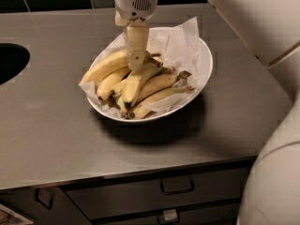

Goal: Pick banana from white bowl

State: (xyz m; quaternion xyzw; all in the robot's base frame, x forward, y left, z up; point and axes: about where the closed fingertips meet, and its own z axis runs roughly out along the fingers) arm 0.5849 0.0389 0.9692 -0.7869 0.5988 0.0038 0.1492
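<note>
- The gripper [137,64] hangs straight down into the white bowl [206,74], its tip among the stem ends of the fruit.
- I cannot tell whether it is clamped on anything.
- The banana [104,66] lies along the bowl's back left side on crinkled paper [180,42], its right end sticking out past the gripper.
- Slimmer bananas [154,84] lie just in front of it.
- The bowl sits on a grey counter [56,125].
</note>
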